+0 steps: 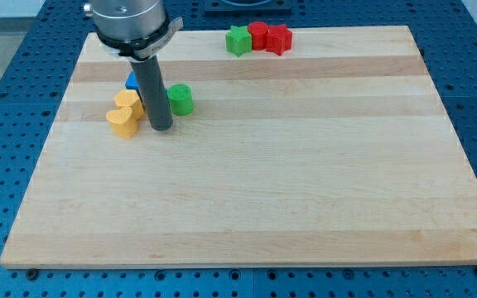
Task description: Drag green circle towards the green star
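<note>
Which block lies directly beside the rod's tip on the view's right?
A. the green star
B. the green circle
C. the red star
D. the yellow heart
B: my tip stands just left of the green circle, while the yellow heart sits on the tip's other side, and the green star lies far off near the board's top edge.

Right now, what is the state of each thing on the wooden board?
my tip: on the board, just left of the green circle.
green circle block: upright, far from the star.
green star block: touching red blocks.
yellow blocks: clustered left of tip.
blue block: partly hidden.
</note>
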Controlling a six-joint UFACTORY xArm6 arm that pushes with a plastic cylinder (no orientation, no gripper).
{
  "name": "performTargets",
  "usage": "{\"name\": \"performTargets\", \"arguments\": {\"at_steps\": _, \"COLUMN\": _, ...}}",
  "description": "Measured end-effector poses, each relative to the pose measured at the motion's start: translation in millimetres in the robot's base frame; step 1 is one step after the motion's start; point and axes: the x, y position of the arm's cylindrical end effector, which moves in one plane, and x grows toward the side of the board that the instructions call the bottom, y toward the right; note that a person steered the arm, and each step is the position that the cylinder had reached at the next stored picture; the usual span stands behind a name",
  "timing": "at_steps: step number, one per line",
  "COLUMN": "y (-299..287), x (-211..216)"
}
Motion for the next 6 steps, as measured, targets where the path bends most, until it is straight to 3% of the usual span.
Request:
{"name": "performTargets", "arguments": {"at_steps": 4, "y": 79, "x": -48}}
{"name": "performTargets", "arguments": {"at_steps": 6, "y": 47, "x": -50}}
